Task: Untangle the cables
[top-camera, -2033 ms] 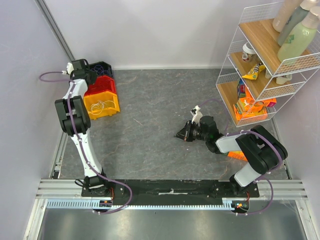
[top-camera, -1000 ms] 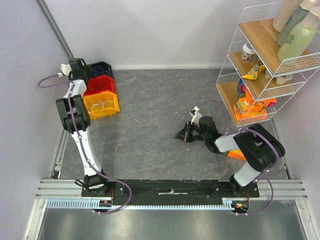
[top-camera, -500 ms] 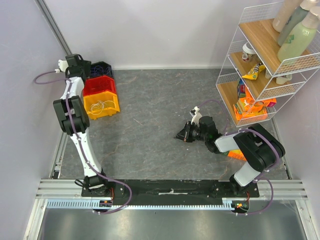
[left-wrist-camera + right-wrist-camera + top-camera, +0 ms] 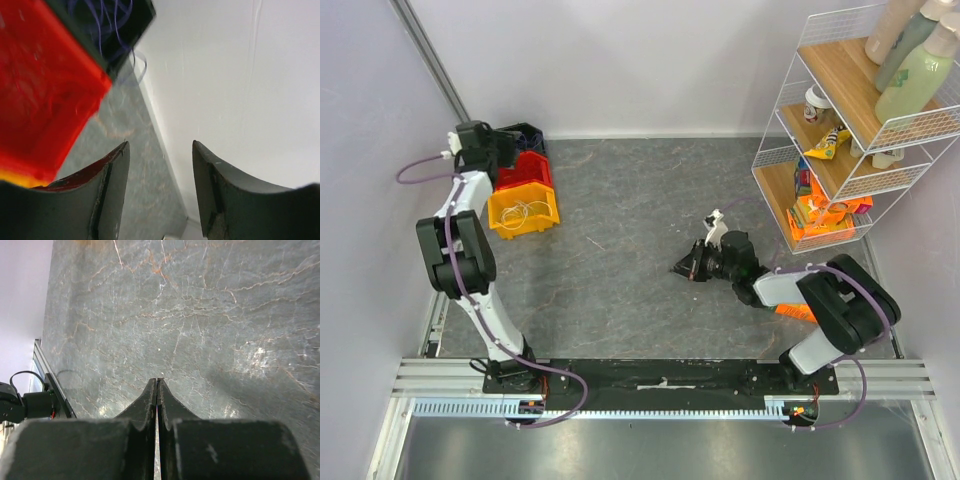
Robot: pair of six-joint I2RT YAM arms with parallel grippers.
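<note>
At the far left corner, the left end effector [image 4: 160,145] hangs released, fingers spread on nothing, beside a red plastic bin [image 4: 40,85]. Dark purple-blue cable strands [image 4: 100,25] lie in the dark bin [image 4: 141,21] behind it. Thin white cable loops [image 4: 525,212] sit in the yellow plastic bin [image 4: 498,222]. To the right, the right end effector [image 4: 157,382] is clenched empty, low over the grey marbled bench [image 4: 620,200].

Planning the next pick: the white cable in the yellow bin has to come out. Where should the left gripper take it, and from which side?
Probably from straight above: the yellow bin has walls fencing the sides, and only its top is open. Pinch the white cable where its loops bunch mid-bin, with the left gripper open, as it is now.
</note>
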